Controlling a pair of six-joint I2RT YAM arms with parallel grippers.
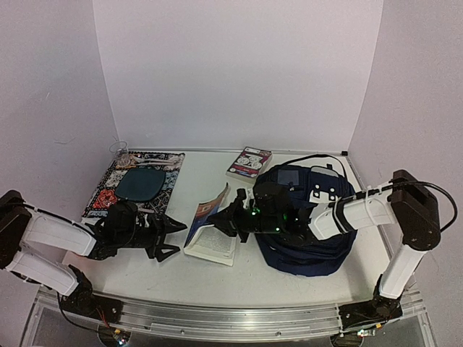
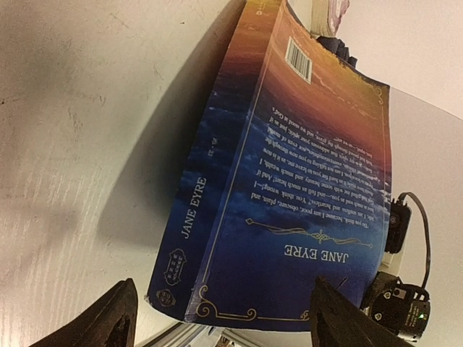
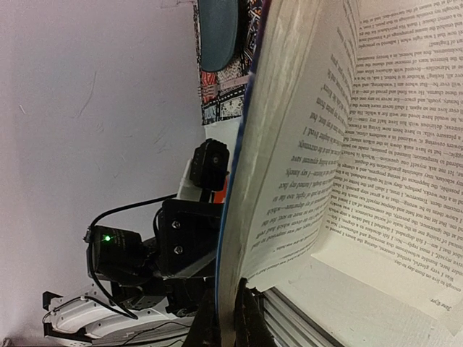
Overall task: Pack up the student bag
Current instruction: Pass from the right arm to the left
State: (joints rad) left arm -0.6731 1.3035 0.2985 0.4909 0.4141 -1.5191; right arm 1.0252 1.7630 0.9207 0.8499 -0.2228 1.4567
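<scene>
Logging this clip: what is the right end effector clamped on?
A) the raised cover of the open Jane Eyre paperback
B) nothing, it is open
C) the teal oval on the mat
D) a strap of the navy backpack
A: the right wrist view shows the right end effector pinching the upright cover of the open paperback.

The open book (image 2: 304, 181) is displaying a cover grading from orange at one end to deep blue at the other, with white lettering, gold scrollwork and a white barcode patch, while its pages (image 3: 405, 144) are showing cream with black print. The backpack (image 1: 304, 253) is presenting navy fabric with small white patches, and the mat (image 1: 100, 194) is showing a black ground with red and white ornament around a teal oval (image 1: 139, 184). The smaller book (image 1: 249, 165) is showing pale round motifs on a reddish cover.
</scene>
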